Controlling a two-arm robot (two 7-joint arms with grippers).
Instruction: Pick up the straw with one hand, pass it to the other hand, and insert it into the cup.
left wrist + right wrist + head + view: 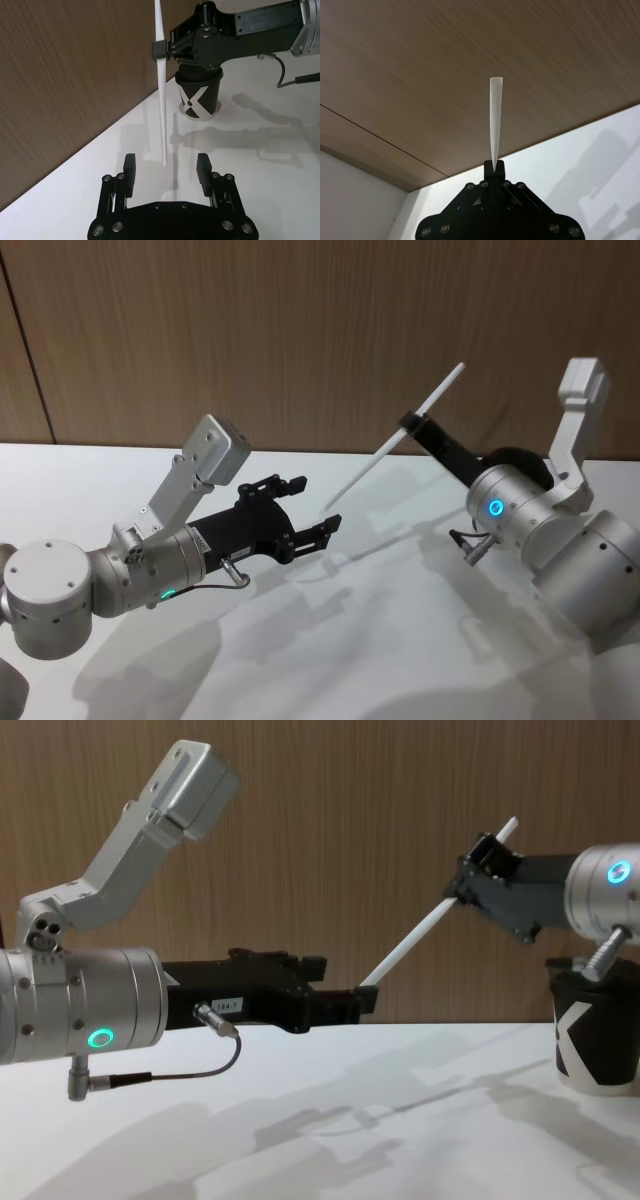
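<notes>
My right gripper [407, 424] is raised above the table and shut on the white straw [437, 392] near its upper third. The straw slants down toward my left gripper [318, 504], which is open, and its lower tip hangs at the mouth of the open jaws without touching either finger [130, 170]. In the left wrist view the right gripper [159, 48] clamps the straw [162, 115] with the black cup [199, 97] standing upright on the table behind it. In the chest view the cup [597, 1042] sits at the far right under the right arm.
The white table [380, 640] runs back to a brown wood-panel wall [300, 340]. Both silver wrists and their raised elbow links hang over the table, the left wrist [80, 1005] large in the chest view.
</notes>
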